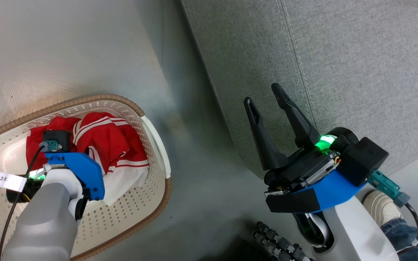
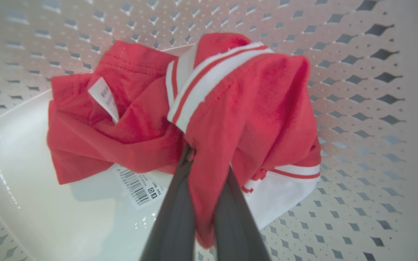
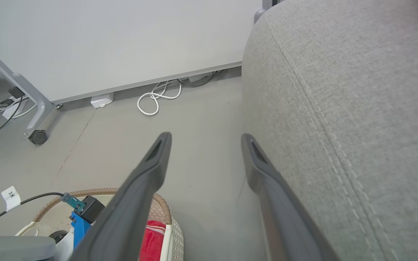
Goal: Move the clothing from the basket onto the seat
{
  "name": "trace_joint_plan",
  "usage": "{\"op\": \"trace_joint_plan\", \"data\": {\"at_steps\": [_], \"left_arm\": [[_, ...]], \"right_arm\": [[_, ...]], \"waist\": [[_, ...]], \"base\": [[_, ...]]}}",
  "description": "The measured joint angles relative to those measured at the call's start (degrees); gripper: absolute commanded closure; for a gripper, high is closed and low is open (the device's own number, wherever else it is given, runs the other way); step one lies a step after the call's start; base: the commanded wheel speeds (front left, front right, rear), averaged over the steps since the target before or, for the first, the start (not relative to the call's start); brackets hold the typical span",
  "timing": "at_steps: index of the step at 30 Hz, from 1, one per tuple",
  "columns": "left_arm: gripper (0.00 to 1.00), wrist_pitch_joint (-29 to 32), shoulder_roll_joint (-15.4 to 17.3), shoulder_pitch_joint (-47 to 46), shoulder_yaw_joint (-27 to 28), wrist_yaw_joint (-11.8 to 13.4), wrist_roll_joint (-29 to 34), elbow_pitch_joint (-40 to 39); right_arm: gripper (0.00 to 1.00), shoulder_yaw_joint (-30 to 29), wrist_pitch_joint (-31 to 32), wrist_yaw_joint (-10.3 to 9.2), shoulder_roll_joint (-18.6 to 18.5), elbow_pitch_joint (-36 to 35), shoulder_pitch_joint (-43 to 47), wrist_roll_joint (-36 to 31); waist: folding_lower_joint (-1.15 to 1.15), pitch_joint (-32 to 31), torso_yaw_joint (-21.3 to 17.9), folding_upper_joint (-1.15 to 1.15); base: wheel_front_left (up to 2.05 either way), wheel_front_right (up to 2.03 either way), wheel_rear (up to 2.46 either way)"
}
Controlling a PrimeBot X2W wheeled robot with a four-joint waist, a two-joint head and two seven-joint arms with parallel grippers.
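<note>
Left fingers (image 2: 172,217) are closing on a fold of the red-and-white striped garment (image 2: 252,101). The fabric is pinched between them and running down the gap towards my wrist, with the bulk bunching past the tips. The garment is sitting inside the basket (image 1: 136,203), low against the floor of it. It is partly lying over itself, with a barcode tag (image 2: 138,185) beside it.

Right fingers (image 1: 265,141) are spread apart, holding nothing, and hanging over the edge of the grey seat (image 1: 339,72).

Key relation: the seat is lying to my right of the basket, with a strip of bare floor (image 1: 194,181) between them. The load is therefore going up over the basket's right-hand rim (image 1: 158,145), then across to the right. The left arm is the one holding and the right arm is nearer the seat. My judgement is a left-arm carry, or possibly a handover.

Risk, as I'm judging it: the rest of the garment is touching the basket and may be dragging on it.
</note>
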Motion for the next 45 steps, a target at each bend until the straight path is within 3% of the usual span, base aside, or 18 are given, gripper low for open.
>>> {"op": "trace_joint_plan", "data": {"at_steps": [11,25,37,45], "left_arm": [[1.0,-1.93,-0.01,-0.17,-0.36,-1.27,-1.07,1.58],[1.0,-11.95,-6.14,6.5,-6.58,-2.43,-2.87,-3.58],[1.0,-14.21,-7.15,11.96,-11.45,-2.44,-8.27,-11.79],[1.0,-14.37,-8.13,11.78,-13.91,-2.45,-8.64,-15.28]], "right_arm": [[0.0,0.57,-0.04,0.0,-0.01,1.19,-0.98,0.24],[0.0,-1.78,-0.07,0.0,0.02,5.98,0.7,-3.93],[0.0,-5.45,2.27,0.0,0.03,8.92,7.16,-6.82],[0.0,-6.5,4.94,0.0,0.03,8.4,10.5,-7.31]], "waist": [[0.0,-2.61,0.96,0.0],[-0.01,-18.8,9.89,0.0],[-0.02,-34.73,17.6,0.0],[-0.01,-41.57,20.85,0.0]], "base": [[0.0,0.0,0.0],[0.0,0.0,0.0],[0.0,0.0,0.0],[0.0,0.0,0.0]]}}
